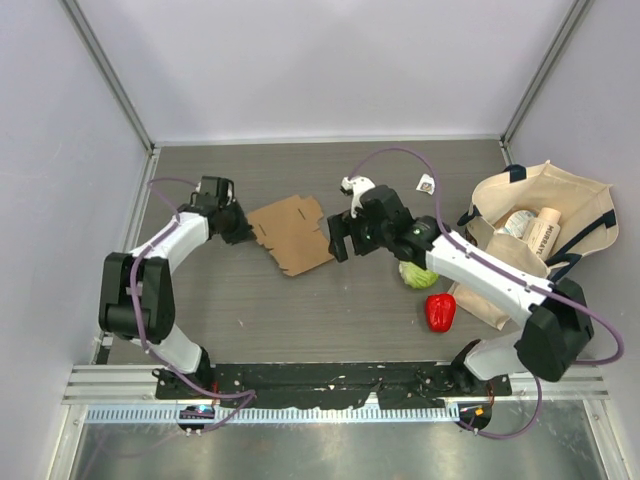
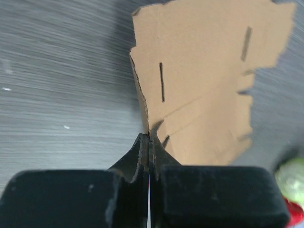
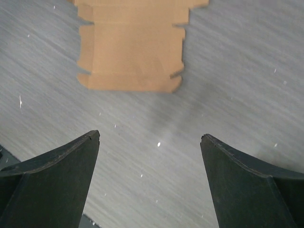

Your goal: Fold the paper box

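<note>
The paper box (image 1: 292, 233) is a flat brown cardboard sheet with flaps and slits, lying mid-table. My left gripper (image 1: 240, 226) is shut on its left edge; in the left wrist view the fingers (image 2: 142, 152) pinch the edge of the sheet (image 2: 204, 85), which is raised there. My right gripper (image 1: 338, 243) is open and empty just right of the sheet. In the right wrist view the sheet (image 3: 130, 47) lies ahead of the spread fingers (image 3: 71, 161), apart from them.
A green cabbage (image 1: 417, 274) and a red pepper (image 1: 440, 311) lie right of centre under the right arm. A cream tote bag (image 1: 545, 215) with dark handles and items inside sits at the right. A small white tag (image 1: 427, 184) lies at the back.
</note>
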